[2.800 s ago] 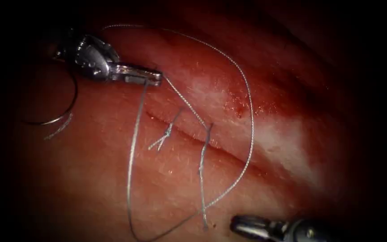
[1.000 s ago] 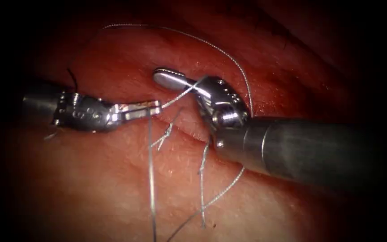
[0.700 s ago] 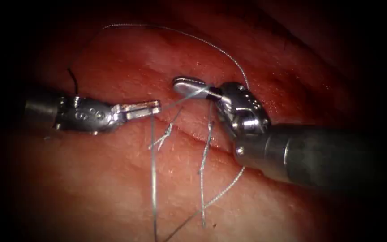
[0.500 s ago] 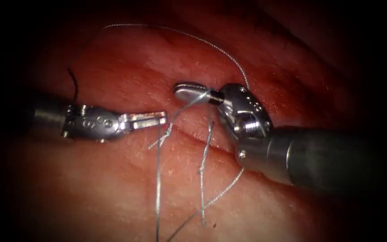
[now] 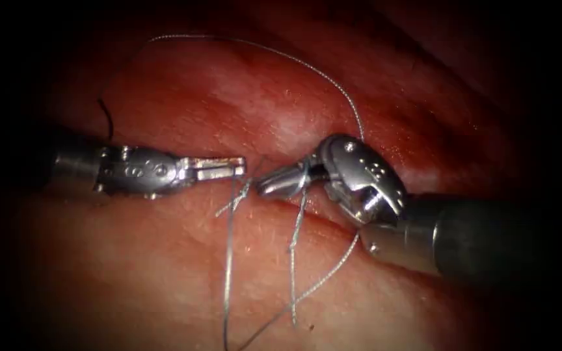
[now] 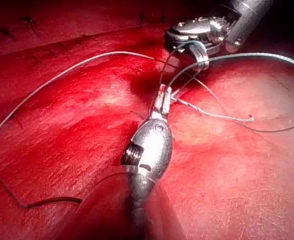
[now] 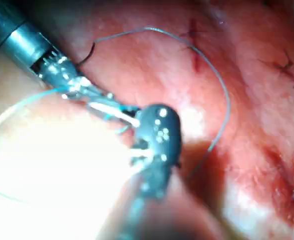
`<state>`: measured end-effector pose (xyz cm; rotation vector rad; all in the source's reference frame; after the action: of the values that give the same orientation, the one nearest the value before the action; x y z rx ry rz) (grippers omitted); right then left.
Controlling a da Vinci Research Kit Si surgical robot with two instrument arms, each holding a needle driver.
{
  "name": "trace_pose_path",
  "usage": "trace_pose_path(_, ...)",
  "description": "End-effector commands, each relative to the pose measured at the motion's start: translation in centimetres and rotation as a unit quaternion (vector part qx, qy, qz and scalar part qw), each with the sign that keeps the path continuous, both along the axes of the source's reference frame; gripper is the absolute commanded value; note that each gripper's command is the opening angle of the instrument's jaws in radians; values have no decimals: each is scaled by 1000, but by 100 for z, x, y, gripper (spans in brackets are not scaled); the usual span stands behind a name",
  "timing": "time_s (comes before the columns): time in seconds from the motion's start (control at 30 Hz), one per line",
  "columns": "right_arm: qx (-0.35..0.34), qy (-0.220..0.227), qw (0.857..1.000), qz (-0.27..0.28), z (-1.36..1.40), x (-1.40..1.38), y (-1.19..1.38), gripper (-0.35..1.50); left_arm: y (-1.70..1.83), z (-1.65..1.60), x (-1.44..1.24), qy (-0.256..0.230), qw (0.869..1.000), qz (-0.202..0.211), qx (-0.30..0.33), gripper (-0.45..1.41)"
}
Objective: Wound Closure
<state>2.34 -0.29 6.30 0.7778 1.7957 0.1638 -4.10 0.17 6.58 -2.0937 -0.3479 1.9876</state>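
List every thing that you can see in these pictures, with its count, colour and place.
Pink-red pork-belly tissue: one, red-pink, beneath everything.
Dark narrow cut: one, dark red, slanting across the middle.
Thin grey-blue thread: one long strand, looping over the tissue and crossing the cut.
Knotted stitch with cut ends: one, grey-blue, on the cut.
Curved dark metal needle: one, held by neither tool, left of the cut; seems to lie on the tissue.
Left tool: silver, jaws shut on the thread.
Right tool: silver, thread draped across its tip; grip unclear.

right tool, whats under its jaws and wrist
Under the right tool lie the cut and tissue; thread crosses its jaws. Its wrist covers the cut's stretch there. Left tool holds thread.
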Motion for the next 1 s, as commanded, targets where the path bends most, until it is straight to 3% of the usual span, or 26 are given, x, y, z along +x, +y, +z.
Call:
trace_pose_path(0.03, -22, 0, 999, -33, 6, 3, -2, 9, -3, 7, -8, -4, 1000, 4, 0, -45)
trace_pose_path(0.13, -35, -3, 998, -45, 7, 1, -2, 10, -2, 9, -10, -6, 1000, 7, -1, -45)
trace_pose_path(0.4, -91, -36, 986, -132, 22, -3, -19, 46, -17, 25, -25, -17, 999, 27, 0, -45)
trace_pose_path(0.6, -130, -52, 972, -190, 32, 4, -39, 46, -16, 26, -27, -19, 999, 32, 2, -45)
trace_pose_path(0.83, -155, -55, 963, -211, 38, 5, -49, 47, -11, 30, -27, -21, 999, 35, 11, -45)
trace_pose_path(1.0, -194, -72, 948, -240, 39, 7, -57, 51, -13, 30, -26, -23, 999, 40, 10, -45)
